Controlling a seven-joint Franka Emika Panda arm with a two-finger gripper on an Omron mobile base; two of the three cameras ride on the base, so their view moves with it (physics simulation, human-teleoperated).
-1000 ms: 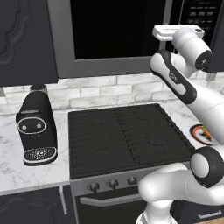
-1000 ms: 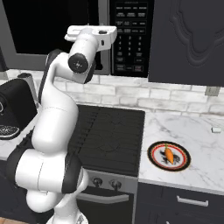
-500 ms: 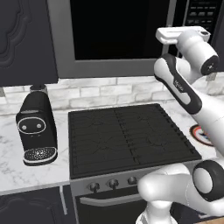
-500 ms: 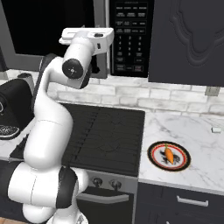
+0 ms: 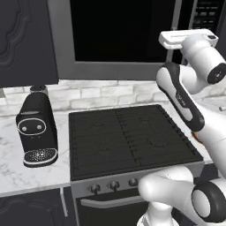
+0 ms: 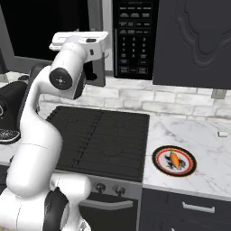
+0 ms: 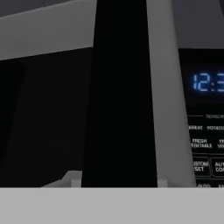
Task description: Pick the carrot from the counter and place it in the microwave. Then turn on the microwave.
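The carrot (image 6: 173, 158) is seen on the plate (image 6: 159, 154), on the counter (image 6: 205, 149). The gripper (image 6: 97, 67) is raised at the microwave (image 6: 108, 76) door edge, fingers spread on either side of it.

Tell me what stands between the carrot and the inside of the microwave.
The microwave door: its dark glass covers the cavity. The carrot lies on the plate on the counter, right of the stovetop; nothing else visibly blocks it.

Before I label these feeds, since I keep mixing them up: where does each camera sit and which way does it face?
Left base view: behind-left, facing stove, coffee machine; arm at right.
Right base view: behind-right, facing counter, carrot on plate; arm at left.
Hand view: on the hand, facing microwave door edge, panel.
All share the microwave.
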